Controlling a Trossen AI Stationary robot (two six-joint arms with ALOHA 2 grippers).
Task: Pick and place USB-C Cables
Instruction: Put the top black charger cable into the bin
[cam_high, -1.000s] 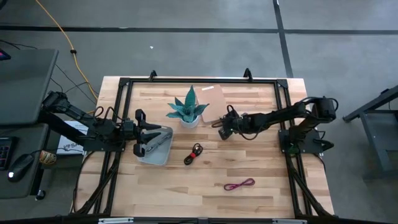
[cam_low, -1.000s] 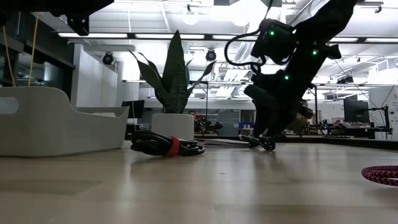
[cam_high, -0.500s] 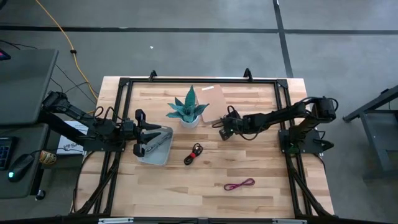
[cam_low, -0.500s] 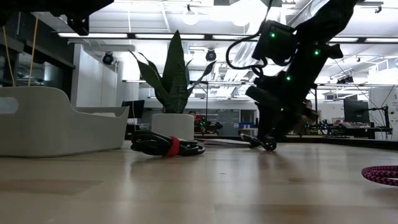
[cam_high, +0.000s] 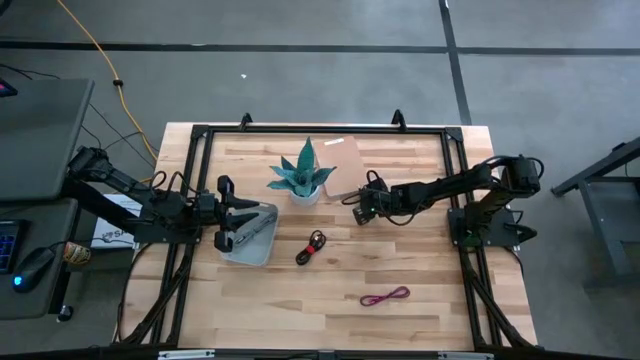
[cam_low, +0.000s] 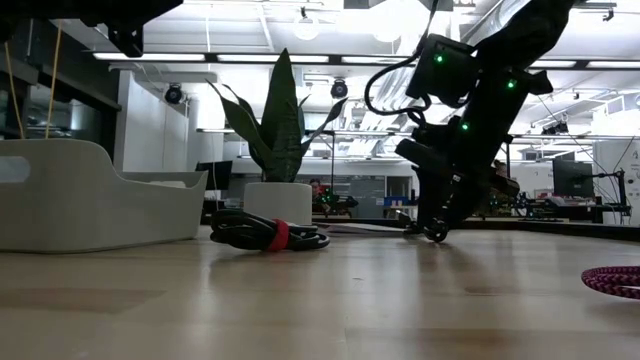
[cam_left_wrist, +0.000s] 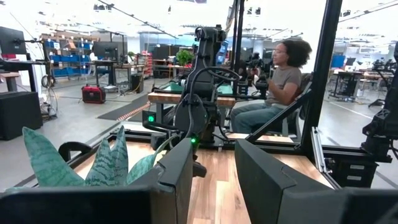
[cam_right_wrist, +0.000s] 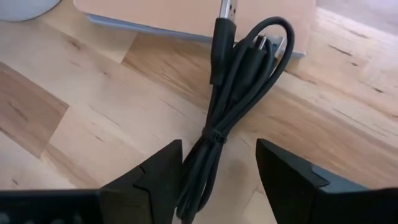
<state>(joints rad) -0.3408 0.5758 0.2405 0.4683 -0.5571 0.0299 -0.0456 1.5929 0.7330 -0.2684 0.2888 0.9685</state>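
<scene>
In the high view, left of centre, the left gripper (cam_high: 243, 228), fingers apart, hangs over the white bin (cam_high: 262, 250). Centre: potted plant (cam_high: 303, 176), black-and-red cable (cam_high: 312, 246). Right: right gripper (cam_high: 356, 209), fingers apart, straddles the black cable (cam_right_wrist: 233, 118) beside the tan board (cam_high: 343, 160). Lower right: magenta cable (cam_high: 385, 297).

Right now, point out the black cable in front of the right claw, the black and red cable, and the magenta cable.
black cable (cam_right_wrist: 231, 93): right wrist view, middle of the bundle.
black and red cable (cam_low: 268, 234): low view, near its red tie.
magenta cable (cam_high: 385, 297): high view, middle of the loop.

Grey floor (cam_high: 300, 80); bright ceiling lights (cam_low: 160, 57); seated person (cam_left_wrist: 280, 81) behind.
</scene>
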